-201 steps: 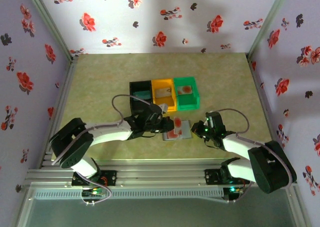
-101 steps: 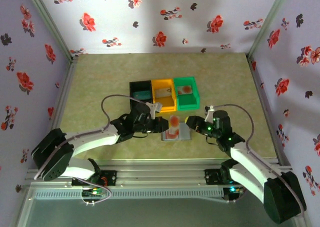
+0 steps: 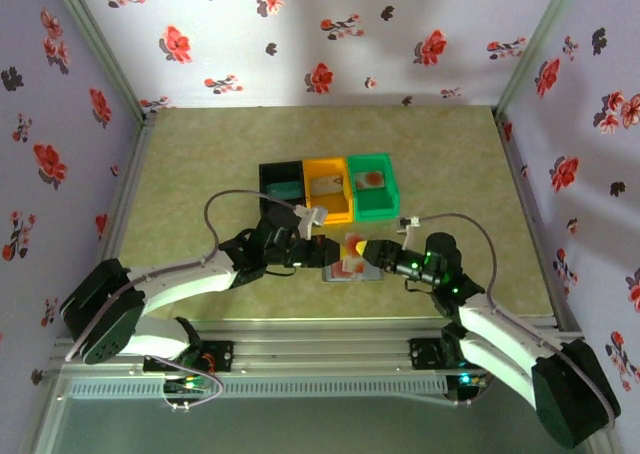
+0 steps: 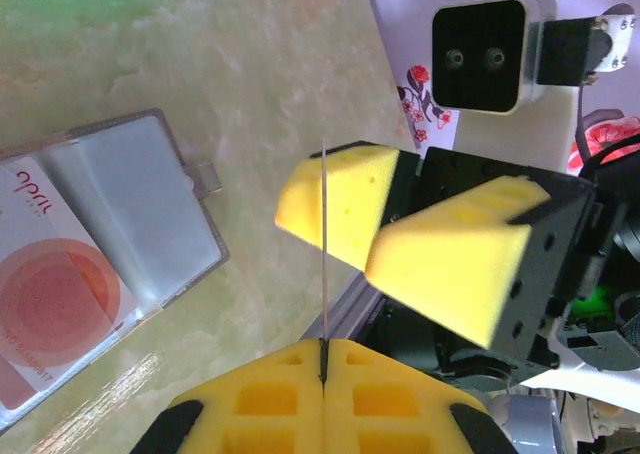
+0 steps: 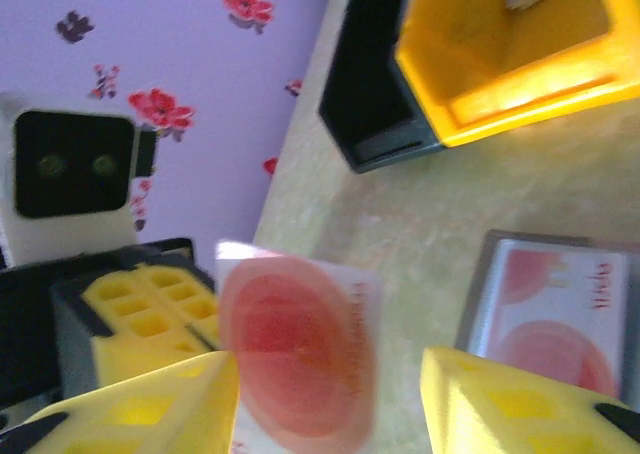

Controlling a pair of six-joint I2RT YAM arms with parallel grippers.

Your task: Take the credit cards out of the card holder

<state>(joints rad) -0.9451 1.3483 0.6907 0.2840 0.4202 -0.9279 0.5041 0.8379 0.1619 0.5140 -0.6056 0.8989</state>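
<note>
My left gripper point(image 3: 322, 251) point(image 4: 323, 359) is shut on a pale credit card with a red-orange blot point(image 3: 353, 246) point(image 5: 300, 349), which shows edge-on as a thin line point(image 4: 324, 264) in the left wrist view. The card is held upright above the grey card holder point(image 3: 368, 271) point(image 4: 150, 199) point(image 5: 500, 284). That holder lies open on the table with another blotted card point(image 4: 55, 304) point(image 5: 560, 349) in it. My right gripper point(image 3: 372, 246) point(image 5: 325, 404) is open, its yellow fingers point(image 5: 150, 409) either side of the held card's far end.
Black point(image 3: 281, 186), orange point(image 3: 328, 206) and green point(image 3: 372, 204) bins stand in a row just behind the holder, each with a card inside. Flowered walls close in the table on three sides. The metal rail runs along the near edge.
The left gripper lifted the blotted card off the holder. The right gripper opened and moved left until its fingers flank the card.
</note>
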